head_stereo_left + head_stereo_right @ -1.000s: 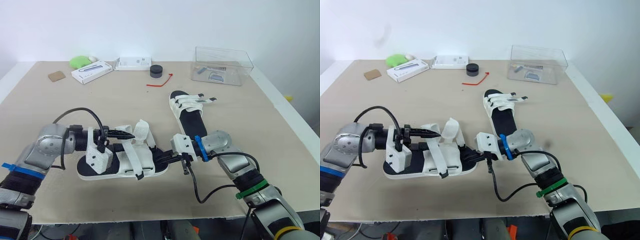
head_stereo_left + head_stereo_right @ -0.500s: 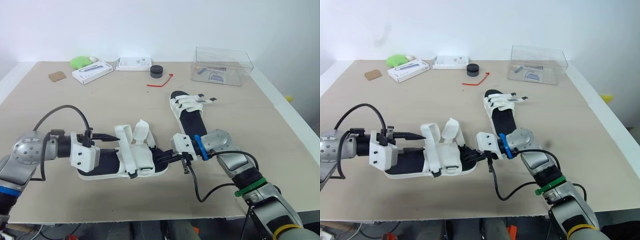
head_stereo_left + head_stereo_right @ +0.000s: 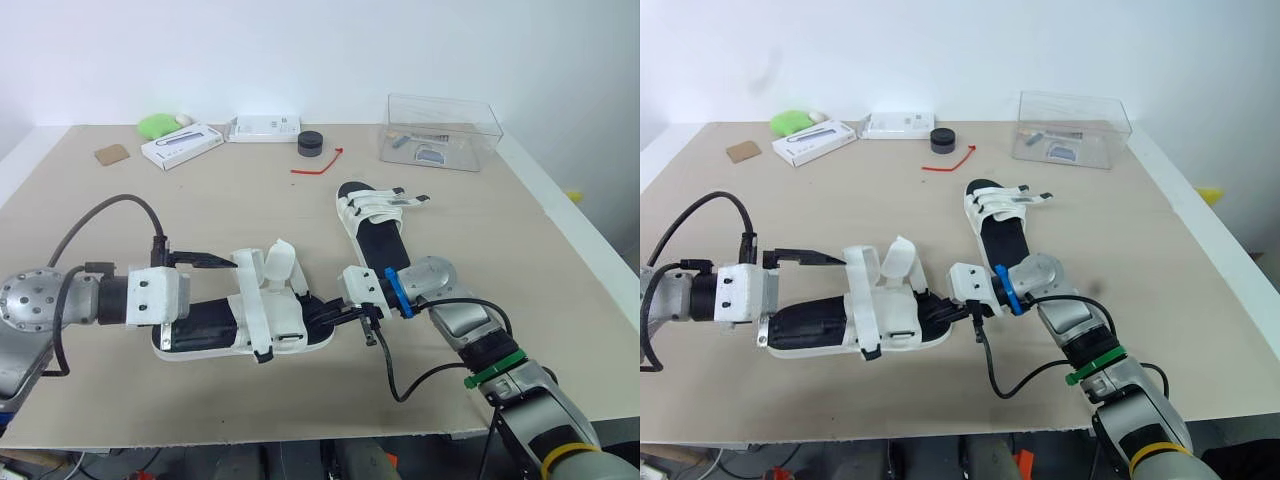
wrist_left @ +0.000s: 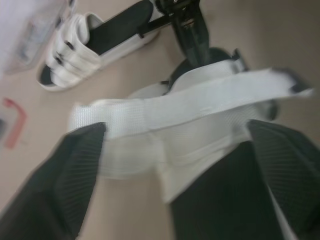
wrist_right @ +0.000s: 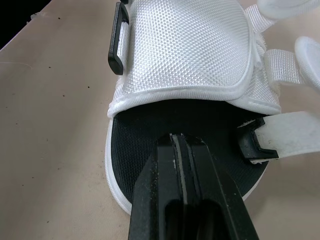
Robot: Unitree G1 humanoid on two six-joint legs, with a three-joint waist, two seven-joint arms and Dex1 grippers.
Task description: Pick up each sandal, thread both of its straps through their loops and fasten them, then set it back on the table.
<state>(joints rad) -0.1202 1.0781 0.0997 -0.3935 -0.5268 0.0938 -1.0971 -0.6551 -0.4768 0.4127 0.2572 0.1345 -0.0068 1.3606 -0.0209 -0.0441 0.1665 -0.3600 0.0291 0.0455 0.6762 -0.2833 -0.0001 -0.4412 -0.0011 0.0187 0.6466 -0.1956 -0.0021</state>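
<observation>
A white sandal [image 3: 285, 325] with a black footbed lies on the table in front of me, both straps loose; the heel strap [image 4: 190, 102] crosses between my left fingers [image 4: 80, 165] untouched. My left gripper [image 3: 215, 295] is open, straddling the heel end. My right gripper [image 5: 182, 142] is shut, its tips resting on the footbed at the toe end [image 3: 335, 312], nothing between them. A second sandal [image 3: 375, 215] lies farther back on the table, its straps laid across it.
Along the far edge stand a clear plastic box [image 3: 442, 130], a black round cap [image 3: 311, 143], a red clip [image 3: 322, 165], two white boxes [image 3: 182, 145] [image 3: 265, 128], a green object [image 3: 157, 125] and a brown square [image 3: 112, 154]. Cables hang from both wrists.
My left gripper drew back from the straps toward the heel and its fingers spread wide, leaving the strap free. The right gripper stayed shut on the toe end.
</observation>
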